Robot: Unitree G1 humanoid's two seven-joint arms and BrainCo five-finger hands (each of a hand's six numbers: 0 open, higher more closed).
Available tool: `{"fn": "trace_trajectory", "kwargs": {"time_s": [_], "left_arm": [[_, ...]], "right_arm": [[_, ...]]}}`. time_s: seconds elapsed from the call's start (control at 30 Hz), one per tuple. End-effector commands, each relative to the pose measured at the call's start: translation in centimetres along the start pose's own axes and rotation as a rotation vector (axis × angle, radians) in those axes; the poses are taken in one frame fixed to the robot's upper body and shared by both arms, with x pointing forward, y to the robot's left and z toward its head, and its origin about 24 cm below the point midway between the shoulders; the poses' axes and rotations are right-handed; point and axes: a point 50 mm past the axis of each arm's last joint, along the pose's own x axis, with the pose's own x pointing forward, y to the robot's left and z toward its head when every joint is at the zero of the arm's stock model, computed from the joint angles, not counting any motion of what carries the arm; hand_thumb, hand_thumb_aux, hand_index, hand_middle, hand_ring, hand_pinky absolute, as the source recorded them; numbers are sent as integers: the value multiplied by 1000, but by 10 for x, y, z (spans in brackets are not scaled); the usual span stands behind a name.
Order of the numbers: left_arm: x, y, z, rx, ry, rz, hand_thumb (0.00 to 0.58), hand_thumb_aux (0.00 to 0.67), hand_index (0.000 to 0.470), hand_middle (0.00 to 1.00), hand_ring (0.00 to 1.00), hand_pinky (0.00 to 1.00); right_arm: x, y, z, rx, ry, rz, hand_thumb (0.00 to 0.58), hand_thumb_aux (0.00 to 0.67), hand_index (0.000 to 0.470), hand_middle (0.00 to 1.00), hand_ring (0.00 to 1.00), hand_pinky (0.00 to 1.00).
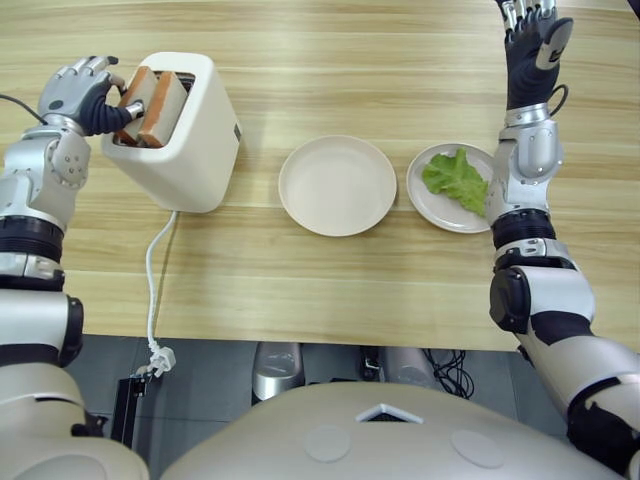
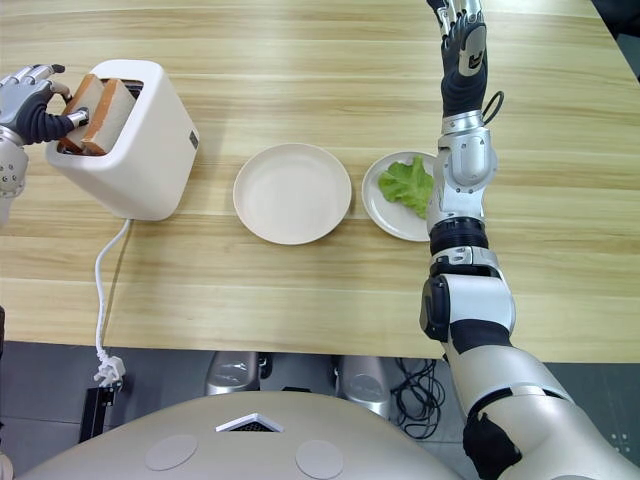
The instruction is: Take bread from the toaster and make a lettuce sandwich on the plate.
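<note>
- My left robot hand (image 1: 82,92) is at the far-left of the table (image 1: 350,60), fingers curled round the left slice (image 1: 137,92) where it stands up out of the toaster (image 1: 190,150). It looks like a pinch, with the thumb tucked in between the two slices.
- The right slice (image 1: 165,105) sits tight against it. If I lift at a slant, I reckon both come up and one tumbles off.
- The toaster is light-looking and tilted in my view. A slice that binds in its slot could drag the whole box up or tip it toward the near edge.
- The cord (image 1: 152,270) hangs off the near edge of the table, so any shove on the toaster tugs it.
- The empty plate (image 1: 337,185) waits in the middle, right of the toaster. A thin grip on the crust could let go on the way over.
- My right robot hand (image 1: 530,45) is far right, fingers stretched out wide, holding nothing.
- Its forearm hangs across the right rim of the small plate (image 1: 425,205) with the lettuce (image 1: 457,180). Drop that arm carelessly and the plate gets clipped.
</note>
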Motion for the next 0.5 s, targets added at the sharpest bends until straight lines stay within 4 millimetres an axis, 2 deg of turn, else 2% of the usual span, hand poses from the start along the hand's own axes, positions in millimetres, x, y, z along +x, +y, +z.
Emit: {"fn": "trace_trajectory", "kwargs": {"time_s": [0.03, 0.17, 0.33, 0.37, 0.4, 0.43, 0.5], "left_arm": [[-1, -7, 1, -106, 0, -23, 580, 670, 460, 0, 0, 0], [-1, -9, 0, -174, 10, -28, 580, 670, 460, 0, 0, 0], [-2, 2, -4, -210, 16, 4, 580, 670, 460, 0, 0, 0], [-3, 1, -3, -242, 6, -7, 580, 670, 460, 482, 482, 482], [-3, 2, -3, -246, 5, -6, 580, 670, 460, 482, 482, 482], [-3, 4, -4, -245, 8, 2, 580, 670, 460, 1000, 1000, 1000], [-2, 8, -5, -270, 5, 11, 580, 670, 460, 1000, 1000, 1000]], "right_arm": [[-2, 2, -1, -4, 12, 9, 0, 0, 0, 0, 0, 0], [-2, 3, -2, -5, 14, 10, 0, 0, 0, 0, 0, 0], [-2, 2, -2, -6, 15, 8, 0, 0, 0, 0, 0, 0], [-2, 2, -2, -6, 16, 7, 0, 0, 0, 0, 0, 0], [-2, 2, -2, -6, 17, 8, 0, 0, 0, 0, 0, 0], [-2, 2, -2, -6, 18, 8, 0, 0, 0, 0, 0, 0], [-2, 3, -2, -6, 18, 9, 0, 0, 0, 0, 0, 0]]}}
